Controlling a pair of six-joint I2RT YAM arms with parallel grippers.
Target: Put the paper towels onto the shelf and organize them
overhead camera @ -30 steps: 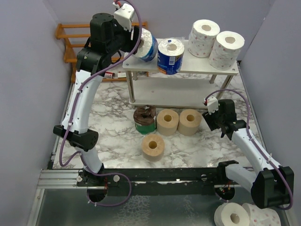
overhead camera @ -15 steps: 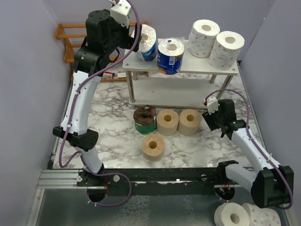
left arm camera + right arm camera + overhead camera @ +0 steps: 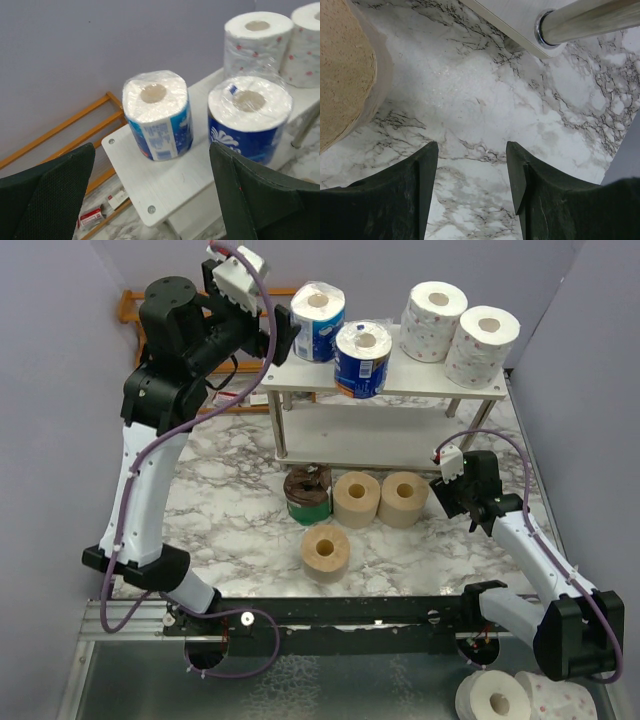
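Top tier of the shelf (image 3: 430,392), upper centre of the top view, carries four rolls, all on end with cores up. Left to right they are the light-blue roll (image 3: 318,320), dark-blue roll (image 3: 362,358), a white dotted roll (image 3: 433,320) and a second white roll (image 3: 483,345). We see nothing on the lower tier (image 3: 380,445).

Left gripper (image 3: 283,335) sits at the upper left of the top view, just left of the light-blue roll and apart from it. Its wrist view shows the fingers spread wide, with the roll framed between them but untouched. It holds nothing.

Right gripper (image 3: 470,149) is right of centre in the top view, low over the marble table (image 3: 230,490). Its fingers are parted with nothing between them. In its wrist view a tan flank fills the left edge. We take this for the nearest tan roll (image 3: 403,498), though only a sliver shows.

On the table, mid-frame in the top view, the dark brown roll (image 3: 307,495), middle tan roll (image 3: 356,500) and nearest tan roll stand in a row. The front tan roll (image 3: 326,552) stands below them. All are on end, long axis vertical.

Judgement: four rolls are left to shelve. The right gripper is much the nearer arm. The nearest tan roll lies just to its left in the frame, so a side-on grasp across the flank suits. The lower tier lies just above that roll in the frame.
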